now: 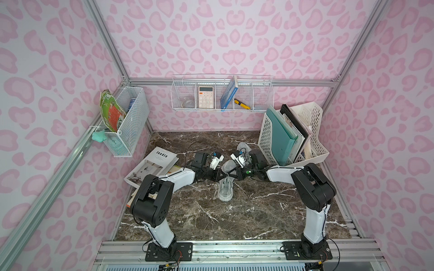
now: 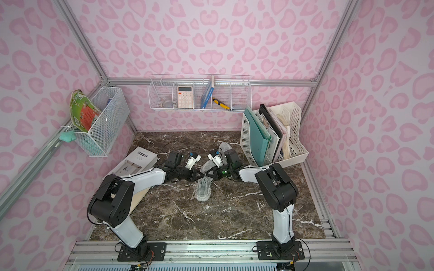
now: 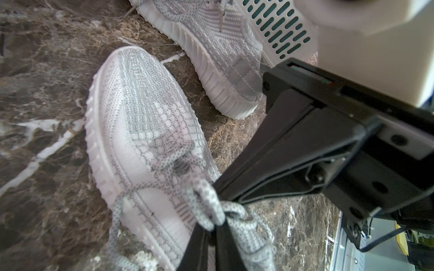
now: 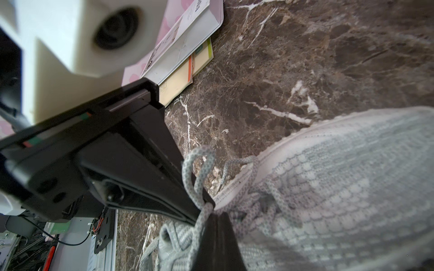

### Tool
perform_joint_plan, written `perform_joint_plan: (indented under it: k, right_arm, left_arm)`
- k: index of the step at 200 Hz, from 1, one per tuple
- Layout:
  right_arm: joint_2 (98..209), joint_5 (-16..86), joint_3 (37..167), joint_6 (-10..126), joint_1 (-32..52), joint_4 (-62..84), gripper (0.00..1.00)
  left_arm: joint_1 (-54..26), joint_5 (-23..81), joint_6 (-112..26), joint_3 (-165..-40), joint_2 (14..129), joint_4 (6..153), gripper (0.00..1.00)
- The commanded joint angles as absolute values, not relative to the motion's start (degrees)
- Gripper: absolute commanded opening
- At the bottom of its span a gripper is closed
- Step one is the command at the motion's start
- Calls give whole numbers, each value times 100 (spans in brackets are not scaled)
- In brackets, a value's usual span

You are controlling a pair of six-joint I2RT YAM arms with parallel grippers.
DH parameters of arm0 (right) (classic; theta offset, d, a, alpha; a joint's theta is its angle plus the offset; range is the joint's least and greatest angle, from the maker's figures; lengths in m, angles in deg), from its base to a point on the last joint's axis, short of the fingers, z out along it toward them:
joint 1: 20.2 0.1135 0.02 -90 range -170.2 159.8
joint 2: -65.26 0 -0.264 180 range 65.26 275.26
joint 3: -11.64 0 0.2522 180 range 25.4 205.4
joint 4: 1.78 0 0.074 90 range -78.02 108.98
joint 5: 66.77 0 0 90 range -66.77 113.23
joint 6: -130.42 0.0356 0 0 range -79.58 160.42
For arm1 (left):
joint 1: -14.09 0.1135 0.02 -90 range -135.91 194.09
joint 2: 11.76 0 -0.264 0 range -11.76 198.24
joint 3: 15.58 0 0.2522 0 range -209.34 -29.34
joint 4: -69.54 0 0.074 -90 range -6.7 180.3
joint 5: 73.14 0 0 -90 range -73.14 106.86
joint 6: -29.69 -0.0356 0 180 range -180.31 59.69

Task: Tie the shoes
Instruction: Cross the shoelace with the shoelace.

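Table: we see brown marble with white veins, and both arms reaching in from the near edge.
Near shoe: we find it in the middle of the table, upright on its sole, with the toe pointing far and the heel near.
Far shoe: it sits far and right of the near shoe, partly hidden behind the right wrist. A strip of bare table separates the two shoes.
Rack: this white perforated file holder stands at the far right, just beside the far shoe's heel. We cannot tell whether they touch.
Left pincer: we see it closed tight on the lace, over the middle of the near shoe.
Right pincer: it is also fully closed, pinching the lace where the strands bunch up.
Meeting point: in both top views the two pincers come tip to tip above the near shoe's lacing. We cannot tell whether they touch.
Loop: a bend of lace stands up beside the left pincer's tip.
Magazine: it lies at the far left of the table on a pile of papers, well apart from the shoes.
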State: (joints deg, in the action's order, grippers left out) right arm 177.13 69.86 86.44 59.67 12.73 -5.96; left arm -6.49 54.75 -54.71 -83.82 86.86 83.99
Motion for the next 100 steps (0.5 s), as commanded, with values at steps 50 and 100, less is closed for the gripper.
perform_joint_plan:
  k: [50,100]
  right_arm:
    - [17626,7100,8554,5885,1223,-588,0]
    - [17648,7661,8344,6300,1144,-1123,8]
  left_arm:
    - [-639,5466,-5381,-8315,8598,8048,0]
    - [-639,5507,-5328,-8244,8557,7955,0]
